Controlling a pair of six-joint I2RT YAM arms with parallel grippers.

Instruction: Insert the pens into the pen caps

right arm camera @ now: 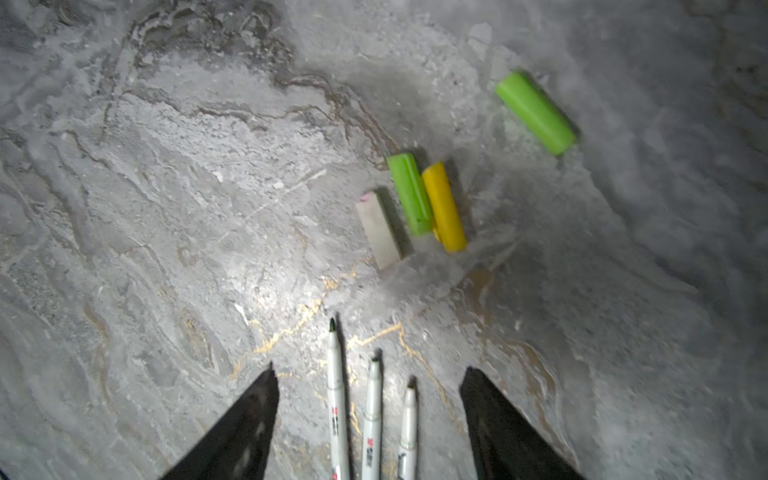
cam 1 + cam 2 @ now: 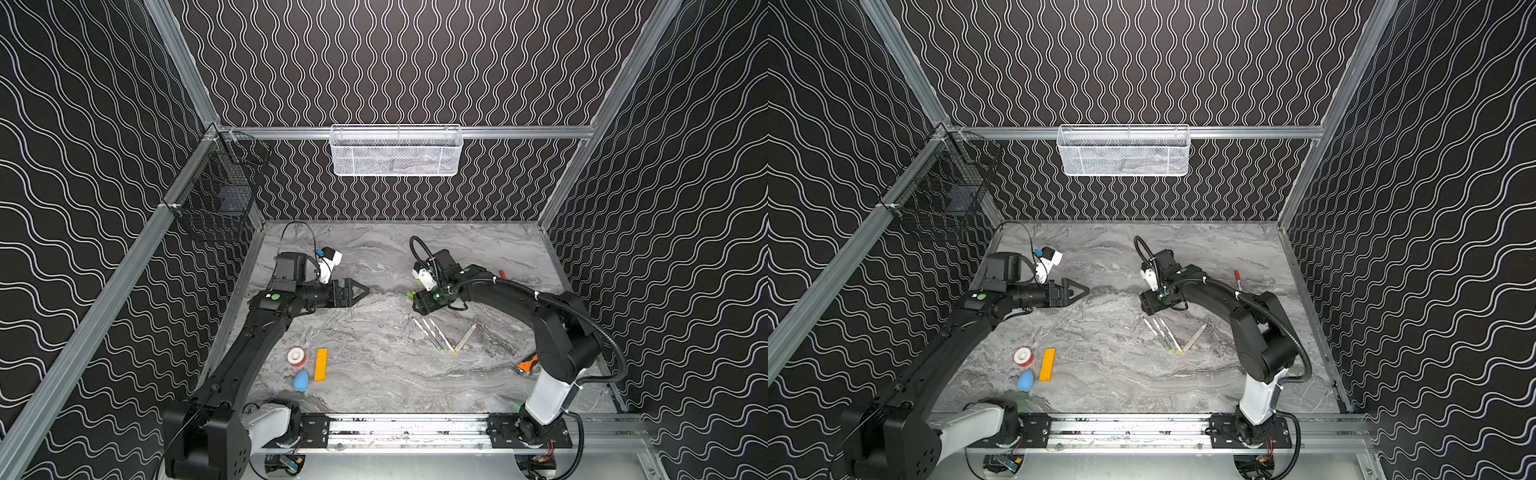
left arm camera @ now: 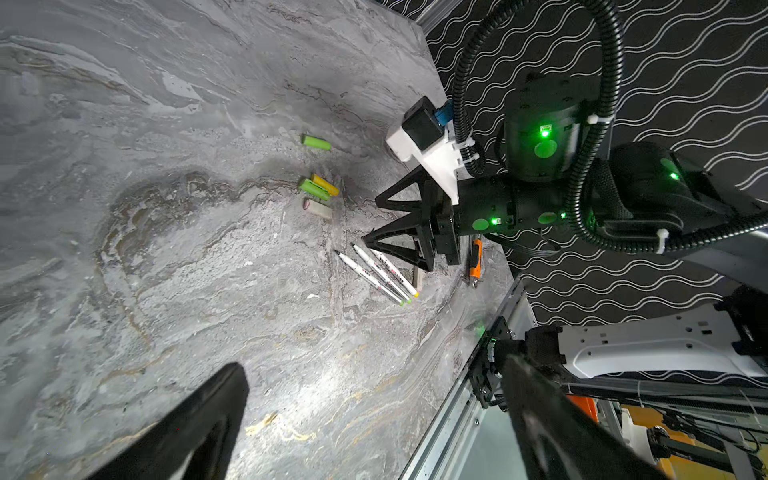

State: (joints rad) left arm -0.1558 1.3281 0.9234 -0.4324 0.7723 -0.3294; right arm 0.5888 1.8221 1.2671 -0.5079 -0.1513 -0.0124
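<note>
Three white pens (image 1: pixel 372 415) lie side by side on the marble table, also seen in a top view (image 2: pixel 432 336). My right gripper (image 1: pixel 370 374) hangs open over their tips, a finger on each side, touching none. Beyond the tips lie the pen caps: a green one (image 1: pixel 409 193) against a yellow one (image 1: pixel 444 205), a pale one (image 1: pixel 378 228) and another green one (image 1: pixel 536 112) farther off. A fourth pale pen (image 2: pixel 465 337) lies apart, and a red-ended one (image 2: pixel 502 274) lies near the right wall. My left gripper (image 2: pixel 362 291) hovers open and empty at mid-left.
A tape roll (image 2: pixel 296 356), a flat orange-yellow bar (image 2: pixel 321 364) and a blue blob (image 2: pixel 301 379) lie at the front left. An orange-handled tool (image 2: pixel 528 363) sits by the right arm's base. A white basket (image 2: pixel 397 151) and a black basket (image 2: pixel 220 195) hang on the walls.
</note>
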